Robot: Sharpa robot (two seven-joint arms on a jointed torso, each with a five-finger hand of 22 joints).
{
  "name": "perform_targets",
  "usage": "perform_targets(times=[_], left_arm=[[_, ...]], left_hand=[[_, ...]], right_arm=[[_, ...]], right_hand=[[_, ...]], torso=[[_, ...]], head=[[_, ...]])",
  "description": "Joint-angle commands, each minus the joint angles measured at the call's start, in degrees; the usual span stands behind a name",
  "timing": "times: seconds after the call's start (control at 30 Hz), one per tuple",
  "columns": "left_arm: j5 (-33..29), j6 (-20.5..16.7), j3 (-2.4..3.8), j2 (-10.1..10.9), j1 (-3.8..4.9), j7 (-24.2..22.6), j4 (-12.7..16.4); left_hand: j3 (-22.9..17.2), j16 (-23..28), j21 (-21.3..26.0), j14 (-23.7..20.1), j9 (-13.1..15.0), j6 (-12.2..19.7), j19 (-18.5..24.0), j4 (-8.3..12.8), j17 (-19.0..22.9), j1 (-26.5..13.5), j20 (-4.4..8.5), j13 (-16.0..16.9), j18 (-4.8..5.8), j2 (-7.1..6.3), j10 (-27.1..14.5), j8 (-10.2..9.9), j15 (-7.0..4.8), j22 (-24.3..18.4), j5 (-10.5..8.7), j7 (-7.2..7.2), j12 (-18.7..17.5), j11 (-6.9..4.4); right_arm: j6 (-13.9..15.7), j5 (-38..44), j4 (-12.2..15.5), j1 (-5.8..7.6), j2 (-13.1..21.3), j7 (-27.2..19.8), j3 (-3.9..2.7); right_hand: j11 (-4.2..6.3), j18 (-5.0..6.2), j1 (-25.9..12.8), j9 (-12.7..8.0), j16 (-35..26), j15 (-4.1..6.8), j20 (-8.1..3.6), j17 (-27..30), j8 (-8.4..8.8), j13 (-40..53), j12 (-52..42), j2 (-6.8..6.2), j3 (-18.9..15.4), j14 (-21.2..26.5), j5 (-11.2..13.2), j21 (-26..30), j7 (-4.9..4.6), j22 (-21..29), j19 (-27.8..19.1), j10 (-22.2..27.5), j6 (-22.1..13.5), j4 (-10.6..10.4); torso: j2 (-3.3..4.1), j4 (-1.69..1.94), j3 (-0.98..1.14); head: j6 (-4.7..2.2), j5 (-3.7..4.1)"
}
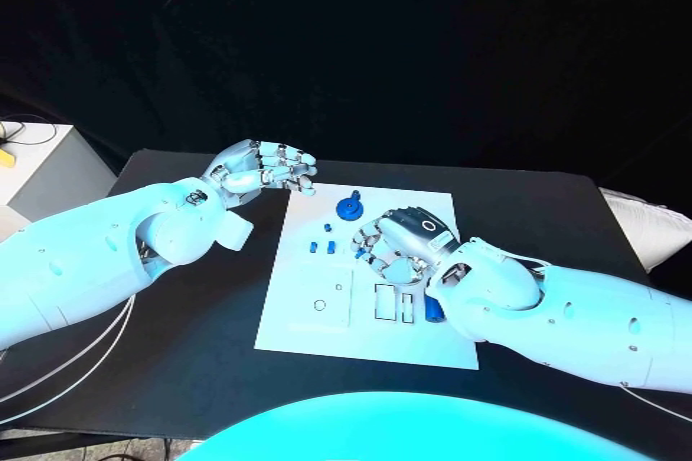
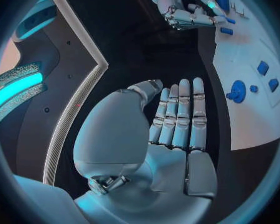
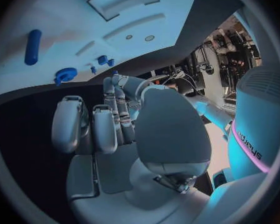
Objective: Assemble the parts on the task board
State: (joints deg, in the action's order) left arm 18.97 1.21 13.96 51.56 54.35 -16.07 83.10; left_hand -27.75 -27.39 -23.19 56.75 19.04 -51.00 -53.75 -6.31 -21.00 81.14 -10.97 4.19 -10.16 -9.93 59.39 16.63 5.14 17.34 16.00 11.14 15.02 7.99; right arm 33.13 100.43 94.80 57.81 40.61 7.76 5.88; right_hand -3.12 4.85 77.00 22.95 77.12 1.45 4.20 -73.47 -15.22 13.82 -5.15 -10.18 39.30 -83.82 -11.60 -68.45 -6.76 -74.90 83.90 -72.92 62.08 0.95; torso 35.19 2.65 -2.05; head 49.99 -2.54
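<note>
The right hand point(image 1: 400, 243), fingers curled and holding a small blue part, hovers over the task board point(image 1: 310, 326), the round blue part point(image 1: 351, 207) just beyond its fingers, nearer than the open left hand point(image 1: 264, 167).

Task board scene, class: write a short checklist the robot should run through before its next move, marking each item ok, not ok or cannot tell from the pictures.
1. Task board lies flat on the black table: ok.
2. Left hand is off the board, beyond its far left corner, holding nothing, fingers straight in its wrist view: ok.
3. Right hand hovers over the board's middle: ok; it holds a small blue part: ok.
4. Round blue part is at the board's far edge, unblocked: ok.
5. Small blue parts lie left of the right hand: ok.
6. Blue part seated in its slot: cannot tell.
</note>
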Motion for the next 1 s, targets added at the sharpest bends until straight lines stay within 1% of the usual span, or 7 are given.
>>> perform_targets(times=[0.03, 0.2, 0.4, 0.5, 0.63, 0.77, 1.0], left_arm=[[-0.32, -0.54, 0.04, -0.27, -0.01, -0.55, 0.18], [-0.51, -0.76, 0.04, -0.47, -0.01, -0.53, 0.45], [-0.59, -0.75, 0.04, -0.62, -0.01, -0.42, 0.76], [-0.61, -0.76, 0.04, -0.71, -0.01, -0.39, 0.73], [-0.62, -0.79, 0.04, -0.80, -0.01, -0.38, 0.65], [-0.63, -0.75, 0.04, -0.85, 0.00, -0.36, 0.66], [-0.63, -0.72, 0.04, -0.86, 0.00, -0.31, 0.58]], left_hand=[[0.08, 0.24, 0.20, 0.35, -0.06, -0.19, -0.37, 0.28, -0.06, 0.44, 0.05, -0.09, -0.11, -0.13, 0.07, -0.32, 0.22, 0.05, -0.02, 0.40, -0.26, 0.34], [0.11, 0.28, 0.20, 0.37, -0.07, -0.19, -0.36, 0.25, -0.08, 0.38, 0.05, -0.10, -0.09, -0.10, 0.08, -0.33, 0.24, 0.06, -0.02, 0.42, -0.28, 0.36], [0.11, 0.28, 0.20, 0.37, -0.07, -0.19, -0.36, 0.25, -0.08, 0.38, 0.05, -0.10, -0.09, -0.10, 0.08, -0.33, 0.24, 0.06, -0.02, 0.42, -0.28, 0.36], [0.11, 0.28, 0.20, 0.37, -0.07, -0.19, -0.36, 0.25, -0.08, 0.38, 0.05, -0.10, -0.09, -0.10, 0.08, -0.33, 0.24, 0.06, -0.02, 0.42, -0.28, 0.36], [0.11, 0.28, 0.20, 0.37, -0.07, -0.19, -0.36, 0.25, -0.08, 0.38, 0.05, -0.10, -0.09, -0.10, 0.08, -0.33, 0.24, 0.06, -0.02, 0.42, -0.28, 0.36], [0.16, 0.39, 0.21, 0.41, -0.09, -0.22, -0.33, 0.22, -0.12, 0.27, 0.04, -0.10, -0.07, -0.04, 0.12, -0.35, 0.27, 0.06, -0.02, 0.44, -0.33, 0.37], [0.16, 0.39, 0.21, 0.41, -0.09, -0.22, -0.33, 0.22, -0.12, 0.27, 0.04, -0.10, -0.07, -0.04, 0.12, -0.35, 0.27, 0.06, -0.02, 0.44, -0.33, 0.37]], right_arm=[[-0.22, 4.01, -0.67, -0.82, -1.54, 0.13, 0.23], [-0.62, 4.46, -2.09, -1.87, -3.49, 0.66, 0.60], [-0.77, 5.21, -3.22, -2.75, -4.83, 1.49, 0.76], [-1.12, 5.40, -3.52, -2.99, -5.44, 1.68, 0.81], [-1.66, 5.55, -3.82, -3.19, -5.94, 1.78, 0.89], [-2.19, 5.85, -4.24, -3.30, -6.21, 1.93, 0.97], [-2.79, 6.71, -4.70, -3.39, -6.33, 2.54, 1.06]], right_hand=[[0.35, -1.14, 0.01, 0.08, -0.11, 0.39, -0.42, 0.03, -0.16, 0.07, -0.16, 0.29, 0.27, -2.55, 0.08, -0.30, -0.11, -7.82, 1.82, -0.71, 0.36, 0.17], [0.35, -1.12, 0.00, 0.09, -0.22, 0.39, -0.42, 0.18, -0.16, 0.07, -0.15, 0.28, 0.29, -2.52, 0.08, -0.19, -0.12, -7.79, 1.80, -0.72, 0.35, 0.19], [0.34, -1.12, -0.02, 0.10, -0.25, 0.39, -0.42, 0.22, -0.16, 0.06, -0.14, 0.28, 0.30, -2.51, 0.08, -0.15, -0.13, -7.77, 1.79, -0.72, 0.35, 0.20], [0.34, -1.12, -0.02, 0.10, -0.25, 0.39, -0.42, 0.22, -0.16, 0.06, -0.14, 0.28, 0.30, -2.51, 0.08, -0.15, -0.13, -7.77, 1.79, -0.72, 0.35, 0.20], [0.34, -1.12, -0.02, 0.10, -0.25, 0.39, -0.42, 0.22, -0.16, 0.06, -0.14, 0.28, 0.30, -2.51, 0.08, -0.15, -0.13, -7.77, 1.79, -0.72, 0.35, 0.20], [0.33, -1.11, -0.06, 0.13, -0.32, 0.38, -0.43, 0.31, -0.16, 0.05, -0.09, 0.27, 0.37, -2.50, 0.08, -0.08, -0.15, -7.76, 1.78, -0.73, 0.33, 0.26], [0.33, -1.11, -0.06, 0.13, -0.32, 0.38, -0.43, 0.31, -0.16, 0.05, -0.09, 0.27, 0.37, -2.50, 0.08, -0.08, -0.15, -7.76, 1.78, -0.73, 0.33, 0.26]], torso=[[0.08, 0.05, -0.04], [0.07, 0.06, -0.08], [0.09, 0.04, -0.01], [0.07, -0.05, 0.00], [0.10, -0.10, -0.01], [0.08, -0.06, -0.03], [0.09, -0.08, 0.00]], head=[[0.01, -0.72], [0.01, -1.33], [0.01, -2.14], [0.01, -2.64], [0.01, -2.94], [0.01, -3.08], [0.01, -3.28]])
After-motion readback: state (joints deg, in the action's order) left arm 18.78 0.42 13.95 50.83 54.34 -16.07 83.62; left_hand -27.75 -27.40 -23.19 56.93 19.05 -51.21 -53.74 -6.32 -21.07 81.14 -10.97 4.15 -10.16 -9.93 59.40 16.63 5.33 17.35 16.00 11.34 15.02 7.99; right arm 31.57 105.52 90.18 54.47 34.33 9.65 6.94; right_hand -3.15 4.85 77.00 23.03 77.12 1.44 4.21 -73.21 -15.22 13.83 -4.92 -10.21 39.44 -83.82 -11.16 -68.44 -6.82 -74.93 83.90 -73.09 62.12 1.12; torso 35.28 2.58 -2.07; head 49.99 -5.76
